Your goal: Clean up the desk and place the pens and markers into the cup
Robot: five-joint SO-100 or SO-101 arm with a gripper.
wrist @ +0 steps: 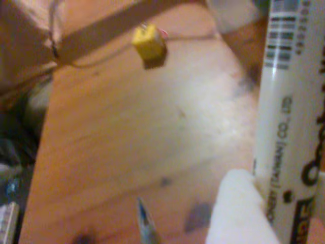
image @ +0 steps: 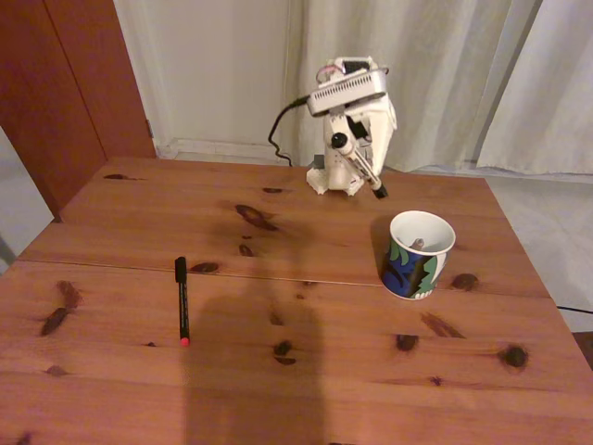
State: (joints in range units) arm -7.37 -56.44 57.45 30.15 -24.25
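Pens: black pen (image: 182,301) lies loose on desk (image: 306,371), well left of cup (image: 419,254). White marker (wrist: 292,117) clamped in gripper (image: 371,184) jaws behind cup, not yet dropped. Cup contents unclear.

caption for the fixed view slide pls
Arm's claw holds a marker beside the cup; black pen waits on desk.

Pale curtains (image: 445,83) hang beside a reddish-brown door (image: 69,83).

Desk (image: 306,306) knotty wood, satin; cup (image: 419,255) smooth paper.
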